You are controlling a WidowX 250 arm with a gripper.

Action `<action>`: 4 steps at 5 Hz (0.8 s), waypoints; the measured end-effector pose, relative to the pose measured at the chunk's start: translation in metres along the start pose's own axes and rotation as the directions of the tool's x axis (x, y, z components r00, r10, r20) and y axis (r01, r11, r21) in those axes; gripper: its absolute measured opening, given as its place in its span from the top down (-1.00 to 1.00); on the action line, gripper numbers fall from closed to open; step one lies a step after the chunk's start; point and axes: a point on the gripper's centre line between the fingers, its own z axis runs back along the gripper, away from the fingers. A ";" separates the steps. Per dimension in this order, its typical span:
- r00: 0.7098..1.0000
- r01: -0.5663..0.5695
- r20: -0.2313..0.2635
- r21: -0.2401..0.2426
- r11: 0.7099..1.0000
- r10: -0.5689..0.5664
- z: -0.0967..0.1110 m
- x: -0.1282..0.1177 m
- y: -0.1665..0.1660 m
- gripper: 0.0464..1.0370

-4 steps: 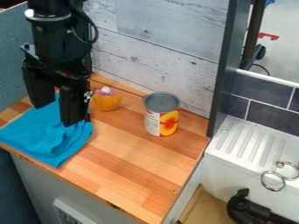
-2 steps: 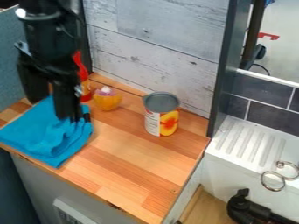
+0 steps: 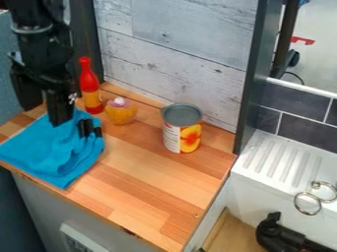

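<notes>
Camera view: black end effector point(image 3: 44, 115), its jaws apart, above a rumpled blue cloth point(image 3: 46, 147) on the wooden counter point(image 3: 148, 177); then a slender red bottle point(image 3: 89, 83), a round orange object with purple-and-white top point(image 3: 120, 113), a cylindrical grey-topped can point(image 3: 182, 129)

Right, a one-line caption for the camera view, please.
Open black gripper over a blue cloth on a wooden counter, with a red bottle, small orange item and can nearby.

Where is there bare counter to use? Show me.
The wide patch of counter between the blue cloth and can, down to the front edge. Crowded: back left, where the red bottle and orange object stand close, and the cloth, with the jaws over it.
</notes>
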 end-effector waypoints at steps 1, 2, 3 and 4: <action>1.000 -0.016 0.009 -0.010 1.000 0.016 -0.027 0.014 0.023 -0.93; 0.999 -0.025 0.034 -0.038 0.999 0.027 -0.039 0.023 0.040 -0.93; 0.999 -0.047 0.010 -0.091 0.995 0.048 -0.069 0.035 0.055 -0.93; 0.999 -0.044 -0.026 -0.117 0.992 0.041 -0.088 0.043 0.060 -0.93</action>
